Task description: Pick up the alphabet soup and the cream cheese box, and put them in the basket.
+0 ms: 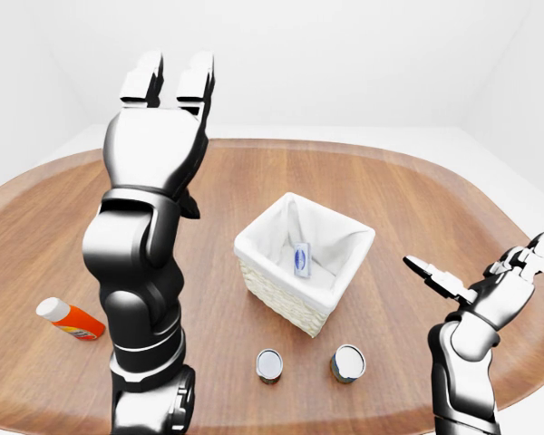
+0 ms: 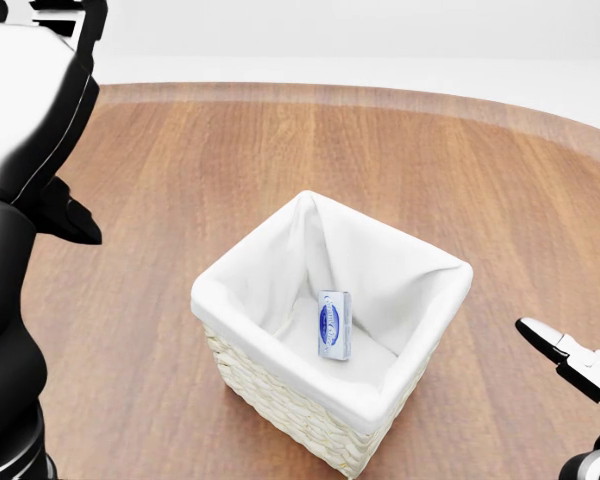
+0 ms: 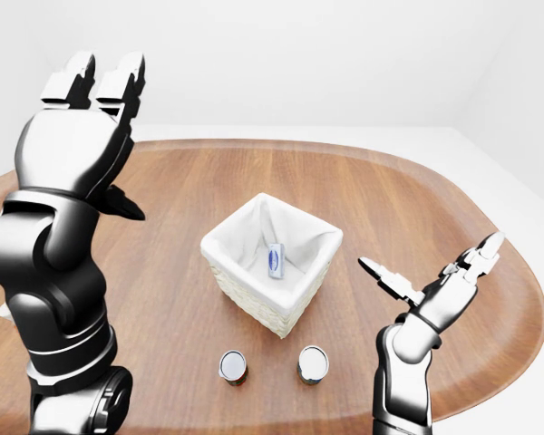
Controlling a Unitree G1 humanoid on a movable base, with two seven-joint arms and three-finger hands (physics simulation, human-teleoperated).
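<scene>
Box (image 2: 334, 324) lies in the basket (image 2: 270, 315), to the right of my raised left hand (image 1: 163, 91), so both hands, right hand (image 1: 490, 281) too, stand spread and empty.

- The box (image 2: 334, 324) in the basket (image 2: 280, 345) carries a blue label, its lettering too small to read.
- No other text can be read anywhere.

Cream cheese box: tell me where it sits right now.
The cream cheese box lies inside the basket on its white lining, near the middle of the head view, well apart from both raised hands.
</scene>
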